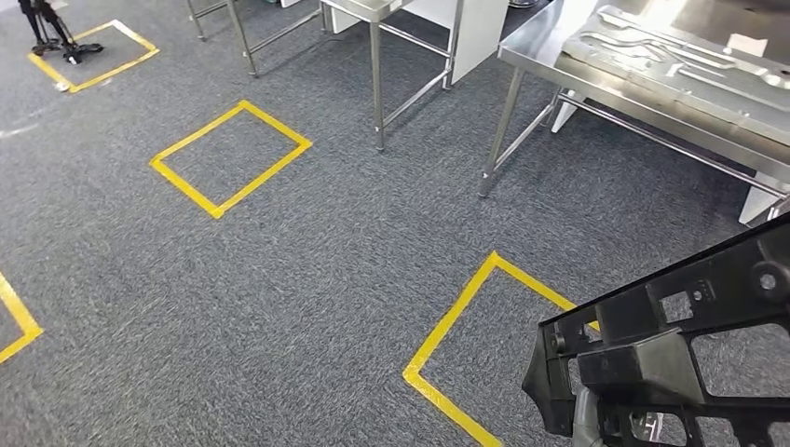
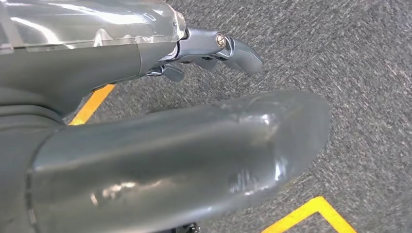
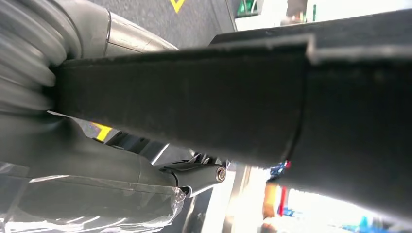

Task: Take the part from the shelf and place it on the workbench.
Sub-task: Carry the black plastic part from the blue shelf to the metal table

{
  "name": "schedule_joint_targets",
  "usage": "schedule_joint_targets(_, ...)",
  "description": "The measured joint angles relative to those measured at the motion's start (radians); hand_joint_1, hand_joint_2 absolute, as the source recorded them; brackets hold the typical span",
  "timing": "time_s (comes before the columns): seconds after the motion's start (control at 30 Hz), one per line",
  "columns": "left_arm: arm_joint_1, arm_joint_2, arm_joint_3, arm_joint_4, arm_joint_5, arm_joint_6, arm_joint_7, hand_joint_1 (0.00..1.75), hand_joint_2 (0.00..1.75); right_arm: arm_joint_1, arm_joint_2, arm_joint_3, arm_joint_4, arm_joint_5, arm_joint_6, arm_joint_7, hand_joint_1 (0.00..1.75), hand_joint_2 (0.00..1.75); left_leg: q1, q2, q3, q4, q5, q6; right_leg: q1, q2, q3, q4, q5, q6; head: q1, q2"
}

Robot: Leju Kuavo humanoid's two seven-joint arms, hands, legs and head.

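The part is a long black plastic frame with rectangular cut-outs, at the lower right of the head view above the carpet. My right hand grips it from below, with a grey finger showing at its near end. In the right wrist view the part crosses the picture as a dark bar, clamped between the thumb and fingers of my right hand. The steel workbench stands at the upper right, carrying a grey metal fixture plate. My left hand hangs over the carpet, its fingers extended and holding nothing.
Yellow tape squares mark the grey carpet, one at the centre left and one just left of the part. A second steel table's legs stand at the top centre. A black stand sits in the far left square.
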Motion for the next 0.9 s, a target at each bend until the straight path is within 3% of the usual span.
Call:
schedule_joint_targets(0.07,-0.003,0.0,0.0,0.0,-0.003,0.0,-0.001,0.0,0.0,-0.001,0.0,0.001,-0.002,0.0,0.0,0.003,1.75,1.75,0.004,-0.04,-0.014,0.043,-0.032,-0.011,-0.007,0.023,0.003,-0.007,0.005,-0.012,-0.004,0.0)
schedule_joint_targets(0.13,-0.001,0.0,0.001,0.0,-0.005,0.0,-0.002,0.0,0.0,-0.003,0.001,0.003,-0.002,0.0,0.0,0.006,1.75,1.75,0.007,-0.097,-0.069,0.165,-0.095,-0.018,-0.009,0.045,0.004,-0.01,0.008,-0.021,-0.009,0.0)
schedule_joint_targets(0.2,0.003,0.0,0.003,0.0,-0.005,0.0,-0.002,0.0,0.0,-0.003,0.001,0.006,-0.002,0.0,0.0,0.007,1.75,1.75,0.008,-0.111,-0.128,0.282,-0.136,-0.021,-0.008,0.071,0.004,-0.008,0.007,-0.024,-0.01,0.0)
schedule_joint_targets(0.27,0.006,0.0,0.004,0.0,-0.006,0.0,-0.002,0.0,0.0,-0.003,0.001,0.006,-0.002,0.0,0.001,0.008,1.75,1.75,0.008,-0.111,-0.149,0.319,-0.136,-0.022,-0.007,0.087,0.005,-0.007,0.007,-0.025,-0.01,0.0)
schedule_joint_targets(0.33,0.006,0.0,0.004,0.0,-0.006,0.0,-0.002,0.0,0.0,-0.003,0.001,0.006,-0.002,0.0,0.001,0.008,1.75,1.75,0.008,-0.112,-0.149,0.316,-0.129,-0.021,-0.007,0.092,0.005,-0.006,0.006,-0.025,-0.009,0.0)
schedule_joint_targets(0.4,0.006,0.0,0.004,0.0,-0.006,0.0,-0.002,0.0,0.0,-0.003,0.001,0.006,-0.002,0.0,0.001,0.008,1.75,1.75,0.008,-0.116,-0.123,0.247,-0.081,-0.019,-0.008,0.108,0.006,-0.002,0.005,-0.023,-0.01,0.0)
schedule_joint_targets(0.47,0.005,0.0,0.004,0.0,-0.006,0.0,-0.001,0.0,0.0,-0.003,0.001,0.006,-0.002,0.0,0.0,0.008,1.75,1.75,0.01,-0.159,-0.067,0.103,-0.016,-0.009,-0.008,0.144,-0.001,0.01,0.0,-0.011,-0.009,0.0)
schedule_joint_targets(0.5,0.005,0.0,0.004,0.0,-0.007,0.0,0.0,0.0,0.0,-0.003,0.001,0.006,-0.002,0.0,0.0,0.009,1.75,1.75,0.01,-0.177,-0.048,0.056,-0.001,-0.003,-0.009,0.16,-0.005,0.014,0.0,-0.004,-0.009,0.0)
schedule_joint_targets(0.53,0.004,0.0,0.004,0.0,-0.007,0.0,0.0,0.0,0.0,-0.001,0.001,0.006,-0.003,0.0,0.0,0.009,1.75,1.75,0.009,-0.189,-0.035,0.024,0.006,0.005,-0.011,0.175,-0.011,0.016,0.0,0.005,-0.009,0.0)
schedule_joint_targets(0.57,0.004,0.0,0.005,0.0,-0.008,0.0,0.001,0.0,0.0,0.001,0.001,0.006,-0.004,0.0,-0.001,0.01,1.75,1.75,0.01,-0.177,-0.033,0.02,0.009,0.013,-0.013,0.183,-0.013,0.015,0.002,0.012,-0.01,0.0)
schedule_joint_targets(0.63,0.003,-0.001,0.005,-0.001,-0.009,0.001,0.001,0.0,0.0,0.004,0.0,0.006,-0.007,0.0,-0.001,0.011,1.75,1.75,0.014,-0.152,-0.026,0.007,0.017,0.029,-0.011,0.146,-0.028,0.043,-0.017,0.023,-0.004,0.0)
schedule_joint_targets(0.7,0.004,-0.001,0.006,-0.001,-0.009,0.001,0.001,0.0,0.0,0.002,0.0,0.006,-0.01,0.0,-0.001,0.011,1.75,1.75,0.014,-0.124,-0.024,0.0,0.02,0.038,-0.01,0.082,-0.079,0.145,-0.075,0.033,0.005,0.0)
schedule_joint_targets(0.77,0.007,-0.001,0.007,-0.001,-0.009,0.001,0.001,0.0,0.0,0.002,0.0,0.006,-0.01,0.0,-0.001,0.012,1.75,1.75,0.012,-0.095,-0.024,0.0,0.018,0.039,-0.014,0.057,-0.141,0.263,-0.121,0.041,0.008,0.0)
schedule_joint_targets(0.8,0.007,-0.001,0.007,-0.001,-0.009,0.001,0.002,0.0,0.0,0.003,0.0,0.005,-0.01,0.0,-0.001,0.013,1.75,1.75,0.011,-0.081,-0.022,0.0,0.015,0.038,-0.016,0.053,-0.152,0.284,-0.118,0.043,0.008,0.0)
schedule_joint_targets(0.83,0.007,-0.001,0.008,-0.001,-0.009,0.001,0.002,0.0,0.0,0.003,0.0,0.005,-0.01,-0.001,-0.002,0.013,1.75,1.75,0.011,-0.067,-0.019,0.0,0.013,0.036,-0.016,0.049,-0.142,0.264,-0.096,0.043,0.008,0.0)
schedule_joint_targets(0.9,0.006,-0.002,0.008,-0.001,-0.009,0.001,0.002,0.0,0.0,0.004,0.0,0.005,-0.01,-0.001,-0.001,0.014,1.75,1.75,0.01,-0.044,-0.01,0.0,0.006,0.03,-0.015,0.021,-0.073,0.132,-0.028,0.039,0.008,0.0)
